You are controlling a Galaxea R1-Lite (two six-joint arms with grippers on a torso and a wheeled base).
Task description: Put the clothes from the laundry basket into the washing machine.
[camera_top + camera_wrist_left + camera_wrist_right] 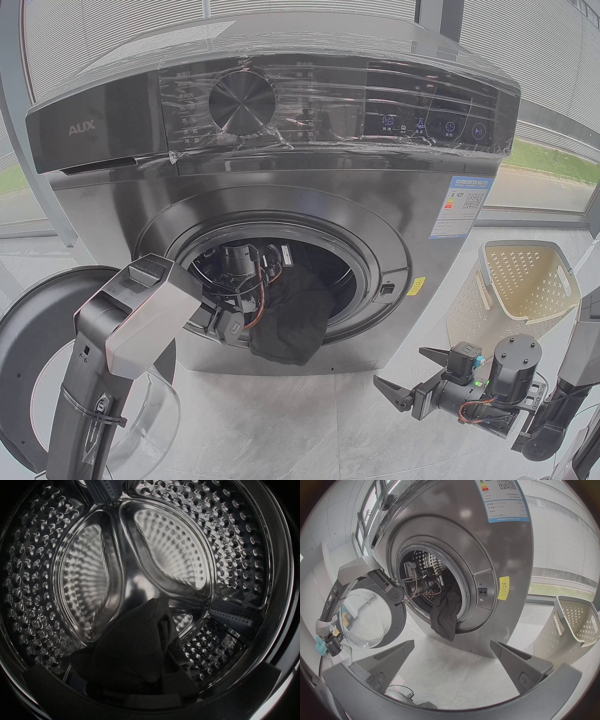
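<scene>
The grey washing machine stands with its round door swung wide to the left. A black garment hangs over the lower rim of the drum opening, part inside and part draped down the front. My left arm's wrist is inside the opening, just left of the cloth. In the left wrist view, dark cloth lies bunched at the bottom of the steel drum. My right gripper hangs open and holds nothing, low over the floor to the machine's right; it points at the hanging garment.
A cream laundry basket stands upright at the machine's right, and no clothes are visible inside it. Light floor tiles stretch in front of the machine. The open door's glass bowl occupies the floor space on the left.
</scene>
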